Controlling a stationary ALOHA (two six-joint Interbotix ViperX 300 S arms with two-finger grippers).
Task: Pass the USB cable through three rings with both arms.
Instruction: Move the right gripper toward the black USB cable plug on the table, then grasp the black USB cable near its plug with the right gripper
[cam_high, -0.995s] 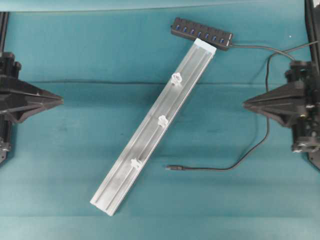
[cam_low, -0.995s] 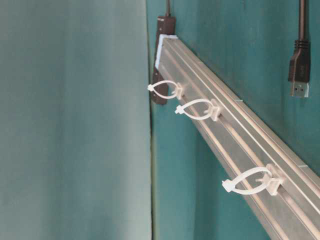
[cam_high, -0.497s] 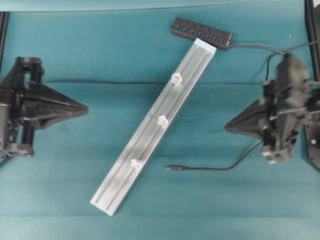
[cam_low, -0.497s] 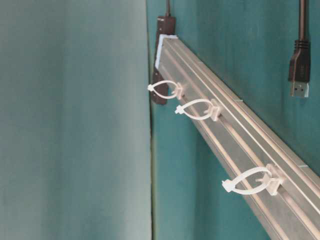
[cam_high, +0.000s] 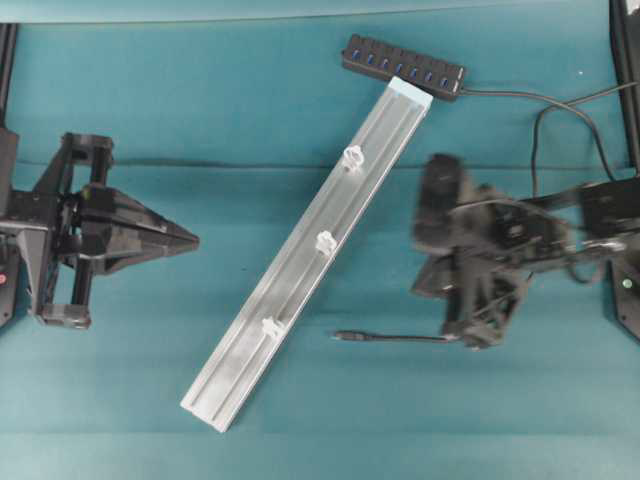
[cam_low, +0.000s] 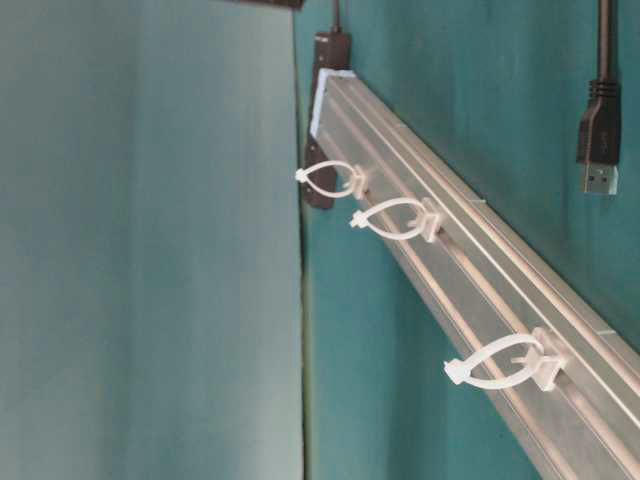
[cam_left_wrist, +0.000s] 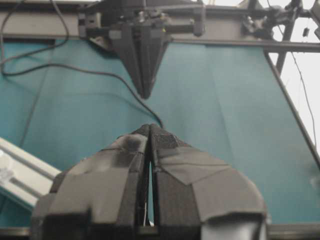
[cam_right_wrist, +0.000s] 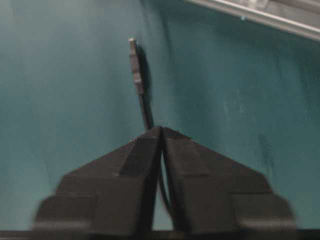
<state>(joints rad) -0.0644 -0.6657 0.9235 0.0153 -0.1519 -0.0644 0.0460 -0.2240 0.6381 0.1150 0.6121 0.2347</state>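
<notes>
I am only beginning: the USB cable (cam_high: 400, 338) is lying loose on the bench (cam_high: 120, 400) and none of the three rings (cam_high: 325, 241) has been threaded. My right gripper (cam_right_wrist: 161, 131) is hovering well above the cord, fingertips looking pressed together and holding nothing, with the plug (cam_right_wrist: 134, 65) lying just ahead of its tips. Beyond the plug the rail (cam_high: 300, 270) is carrying the rings, the nearest ring close to the plug. On the far side, my left gripper (cam_high: 192, 240) is waiting closed and empty, well apart from the cable.
</notes>
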